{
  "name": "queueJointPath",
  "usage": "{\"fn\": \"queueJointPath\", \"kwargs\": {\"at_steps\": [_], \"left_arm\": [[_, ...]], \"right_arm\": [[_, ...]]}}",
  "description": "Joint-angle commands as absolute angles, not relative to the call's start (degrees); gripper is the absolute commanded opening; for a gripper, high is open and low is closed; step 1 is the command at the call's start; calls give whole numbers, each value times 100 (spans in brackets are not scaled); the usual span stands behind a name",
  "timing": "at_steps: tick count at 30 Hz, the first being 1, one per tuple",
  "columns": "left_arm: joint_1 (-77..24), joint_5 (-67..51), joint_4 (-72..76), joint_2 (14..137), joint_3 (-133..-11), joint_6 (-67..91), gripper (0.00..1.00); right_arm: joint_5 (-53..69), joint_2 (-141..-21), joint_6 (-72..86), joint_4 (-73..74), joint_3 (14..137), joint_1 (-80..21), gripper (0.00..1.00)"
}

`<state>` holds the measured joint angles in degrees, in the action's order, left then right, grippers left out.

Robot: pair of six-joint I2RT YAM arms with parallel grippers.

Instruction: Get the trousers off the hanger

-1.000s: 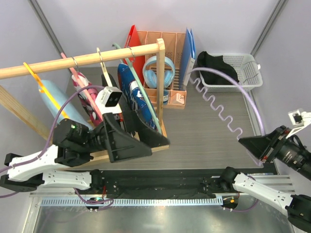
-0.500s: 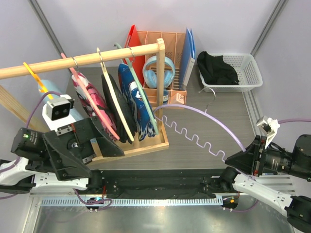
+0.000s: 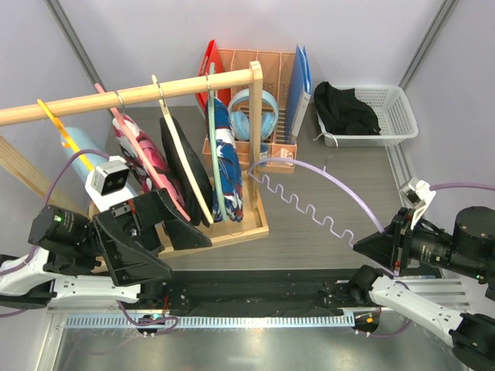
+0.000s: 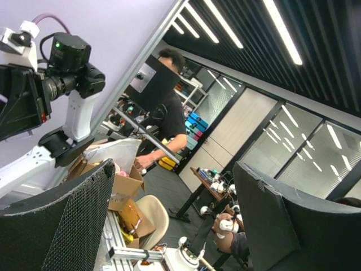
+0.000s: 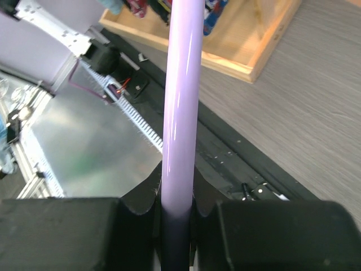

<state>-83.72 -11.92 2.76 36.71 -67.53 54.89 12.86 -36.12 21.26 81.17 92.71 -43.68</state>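
Top external: a wooden rail [image 3: 77, 104] crosses the left of the desk [image 3: 302, 243]; both arms sit low at the near edge.
Black trousers [image 3: 186, 147]: hung from the rail, just right of a pink garment [image 3: 143, 154]; neither tool touches them.
Print trousers [image 3: 226, 154]: hung near the rail's right end, beside the black pair. They now hang straight and edge-on, where half a second ago they splayed wider.
Left tool [image 3: 188, 259] [image 4: 175, 226]: spread wide, with nothing between its fingers [image 4: 62, 226]. It sits low in front of the rack tray [image 3: 247, 228], apart from the cloth. A second ago it was up against the print pair, and since half a second ago it has edged slightly right.
Right tool [image 3: 363, 247] [image 5: 177, 203]: pressed together on the rod of the lilac hanger [image 5: 183, 84] [image 3: 309, 215], low at the right near edge.
Lilac hanger: bare, arching from the right tool across the desk toward the rack. A second ago it reached toward the basket [image 3: 398, 116].
Basket: far right corner, with dark cloth [image 3: 344, 108] heaped inside.
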Motion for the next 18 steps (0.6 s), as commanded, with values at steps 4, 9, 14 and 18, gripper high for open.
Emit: {"fn": "queueJointPath", "kwargs": {"at_steps": [4, 9, 14, 18], "left_arm": [[-8394, -914, 36, 3568, -6706, 5265, 85], [-8394, -739, -246, 3507, -6706, 5098, 85], [-8394, -554, -483, 3428, -6697, 5001, 85], [-8394, -326, -606, 3401, -6706, 4913, 84]], "right_arm": [[1397, -3981, 1802, 7471, 9466, -3956, 1], [1933, -4113, 1643, 7305, 9554, -3525, 1], [2030, -4175, 1696, 7260, 9738, -3270, 1], [2425, -4332, 1714, 6980, 9642, -2901, 1]]}}
